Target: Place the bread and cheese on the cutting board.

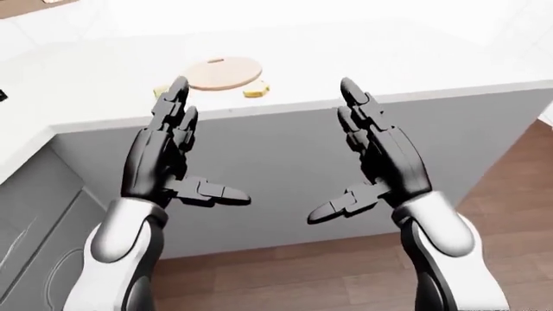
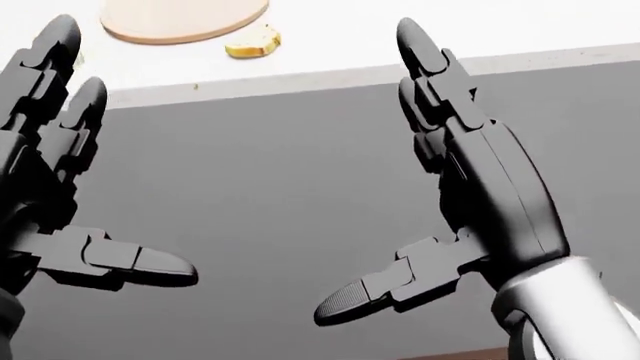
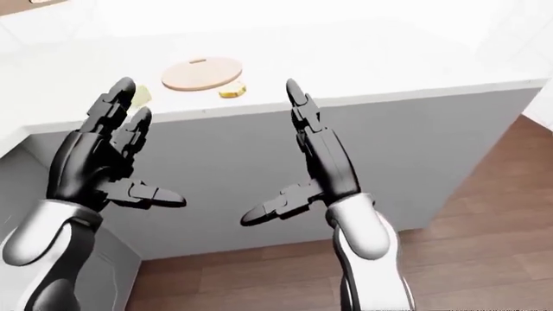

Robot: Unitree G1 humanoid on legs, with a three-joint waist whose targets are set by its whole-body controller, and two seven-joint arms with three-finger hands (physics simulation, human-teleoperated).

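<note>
Approach step, nothing grasped yet: left robot hand [image 1: 177,152] and right robot hand [image 1: 371,155] hang released, short of the desk [image 1: 389,58]. Bread [image 1: 257,89] touches the cutting board [image 1: 223,72] edge, cheese [image 3: 144,95] just left of it. Next: step closer, reach for one.

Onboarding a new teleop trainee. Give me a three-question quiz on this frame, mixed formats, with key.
1. True or false: the round light-wood cutting board already carries food.
2. Multiple choice: the yellow-brown bread slice lies (A) on the board, (B) on the white countertop by the board's lower right edge in the left-eye view, (C) on the wooden floor.
3. Fill in: the black three-finger left hand and right hand are both ____ and hold nothing.

Key: 1 false; 2 B; 3 open.
</note>
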